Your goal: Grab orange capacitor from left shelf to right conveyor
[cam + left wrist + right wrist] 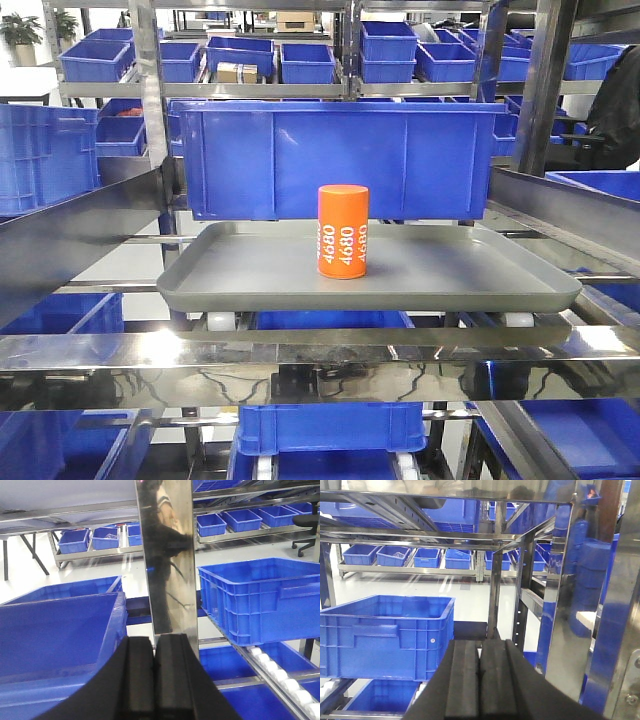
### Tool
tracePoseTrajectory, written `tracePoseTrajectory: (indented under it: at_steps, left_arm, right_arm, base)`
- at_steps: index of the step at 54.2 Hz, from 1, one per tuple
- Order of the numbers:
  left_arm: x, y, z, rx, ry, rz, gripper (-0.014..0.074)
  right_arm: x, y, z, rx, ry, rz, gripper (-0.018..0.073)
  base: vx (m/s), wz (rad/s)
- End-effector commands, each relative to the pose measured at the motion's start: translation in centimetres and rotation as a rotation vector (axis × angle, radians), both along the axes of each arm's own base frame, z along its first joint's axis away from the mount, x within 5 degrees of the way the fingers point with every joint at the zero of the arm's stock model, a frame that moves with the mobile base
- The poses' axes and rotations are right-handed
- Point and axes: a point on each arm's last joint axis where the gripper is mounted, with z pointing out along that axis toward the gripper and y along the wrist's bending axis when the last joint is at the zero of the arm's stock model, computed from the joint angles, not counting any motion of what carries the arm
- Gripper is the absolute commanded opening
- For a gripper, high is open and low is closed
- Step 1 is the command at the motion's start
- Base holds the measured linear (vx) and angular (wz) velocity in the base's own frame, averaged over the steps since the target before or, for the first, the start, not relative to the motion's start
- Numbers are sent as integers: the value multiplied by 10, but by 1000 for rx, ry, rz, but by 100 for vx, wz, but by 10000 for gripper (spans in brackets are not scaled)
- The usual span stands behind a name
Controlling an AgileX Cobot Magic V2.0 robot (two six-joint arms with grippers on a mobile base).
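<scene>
Straight ahead in the front view, the orange capacitor [343, 231] stands upright near the middle of a shallow grey tray [420, 297] on the shelf [300, 362]. Its "4680" print faces the camera. A long blue bin [300, 160] sits just behind the tray, on the far side. Neither arm shows in this view, and nothing touches the capacitor, so the task looks to be at its very start: the reach has not begun.

From the left wrist, the left gripper [154, 646] has its two black fingers [140, 680] pressed flat together with nothing between them. It points at a shiny steel post [165, 555], with a blue crate [260, 600] to the right and another blue crate [55, 630] to the left. The capacitor is not in sight here.

From the right wrist, the right gripper [480, 651] is likewise clenched and empty. A blue box [385, 635] lies to its left and a steel upright [555, 605] to its right. No capacitor shows here either, and the roller conveyor appears in part in all of the views.

The next move, as I judge it, calls for one arm to spread its fingers, clear the steel frame, and come in over the near rim of the tray. It should close around the capacitor's side without tipping it.
</scene>
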Motion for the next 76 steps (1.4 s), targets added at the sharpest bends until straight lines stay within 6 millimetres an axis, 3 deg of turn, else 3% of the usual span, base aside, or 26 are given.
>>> tracePoseTrajectory:
  at_steps: [1,32,45,51,61,76]
  left_arm:
    - [1,0,-3,-4,-63,-2,-6]
    - [1,0,-3,-4,-63,-2,-6]
    - [1,0,-3,-4,-63,-2,-6]
    - [1,0,-3,-4,-63,-2,-6]
    - [1,0,-3,-4,-63,-2,-6]
    - [1,0,-3,-4,-63,-2,-6]
  right_arm:
    - [-1,1,5,-11,-83,7,-8]
    - [-1,1,5,-11,-84,7,-8]
    - [-2,1,15,-15,-174,13,-8]
    - [-6,1,34,-11,-242,14,-8]
    - [-25,0,95,-20,-349,4,-8]
    - [-29,-2,170,-15,-228,-19,-8]
  base:
    - [0,0]
    - [0,0]
    - [0,0]
    - [0,0]
    - [0,0]
    - [0,0]
